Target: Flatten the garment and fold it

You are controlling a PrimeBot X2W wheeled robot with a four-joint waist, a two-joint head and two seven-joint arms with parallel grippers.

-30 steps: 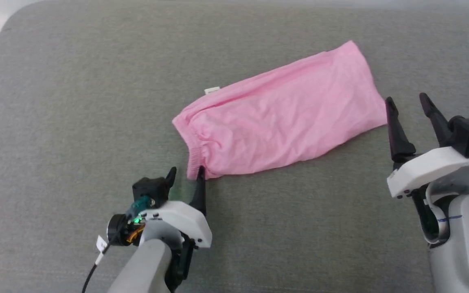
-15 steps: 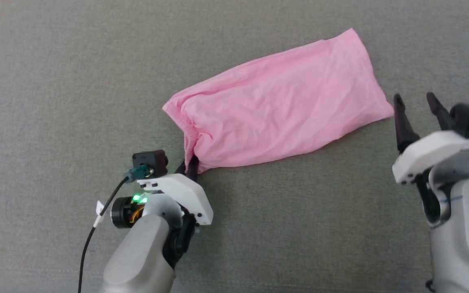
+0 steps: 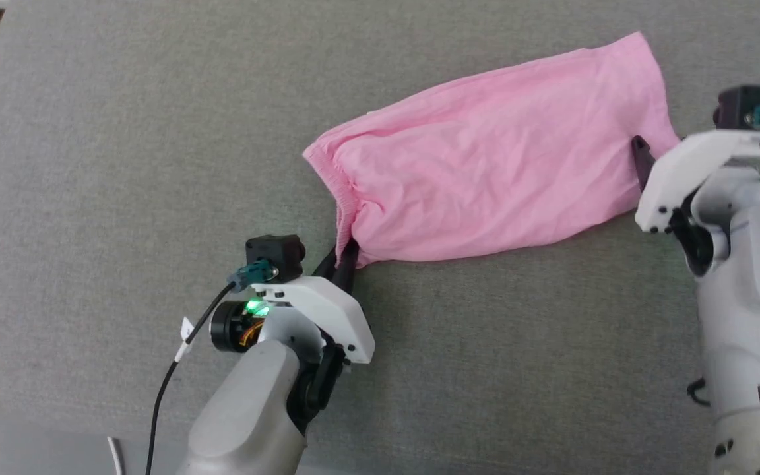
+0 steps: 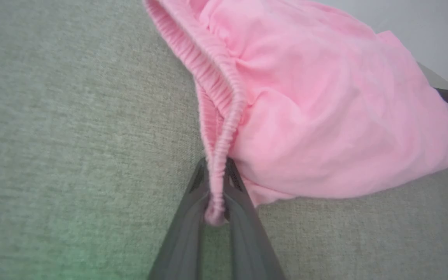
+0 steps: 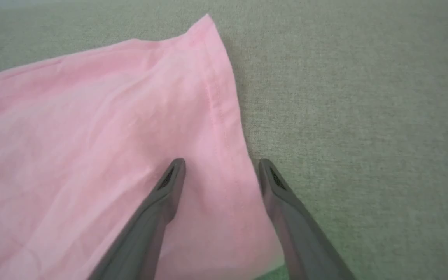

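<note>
The garment [image 3: 485,178] lies rumpled on grey fabric [image 3: 123,165]. The left gripper [image 3: 347,254] is clamped on its waistband [image 4: 216,85] corner. At its hem [image 5: 218,101] the right gripper [image 5: 220,167] stands spread (one finger over cloth, one beyond), and its white housing [image 3: 690,161] hides that corner.

A grey-green woven fabric surface [image 3: 123,165] stretches across the head view, evenly textured. In the left wrist view, a plain pale wall [image 4: 422,27] rises behind its far edge.
</note>
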